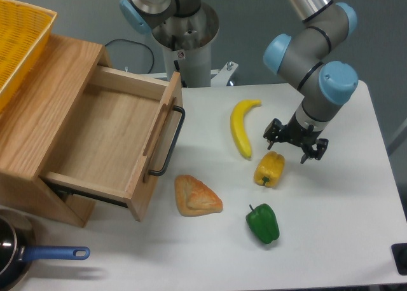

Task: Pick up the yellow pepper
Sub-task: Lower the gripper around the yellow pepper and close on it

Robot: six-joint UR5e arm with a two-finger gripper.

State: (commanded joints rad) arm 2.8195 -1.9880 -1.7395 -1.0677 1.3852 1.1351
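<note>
The yellow pepper (269, 169) lies on the white table (343, 202), a small glossy yellow-orange lobed pepper with a short green stem at its near end. My gripper (292, 145) hangs just above and behind the pepper, slightly to its right. Its black fingers (272, 133) are spread apart and hold nothing. A gap shows between the fingertips and the pepper.
A long yellow banana (241, 127) lies left of the gripper. A green bell pepper (263, 223) sits in front of the yellow one. A croissant (197, 196) lies left of it. A wooden box with an open drawer (108, 135) stands at the left, with a yellow basket (16, 40) on it and a blue-handled pan (38, 256) in front of it.
</note>
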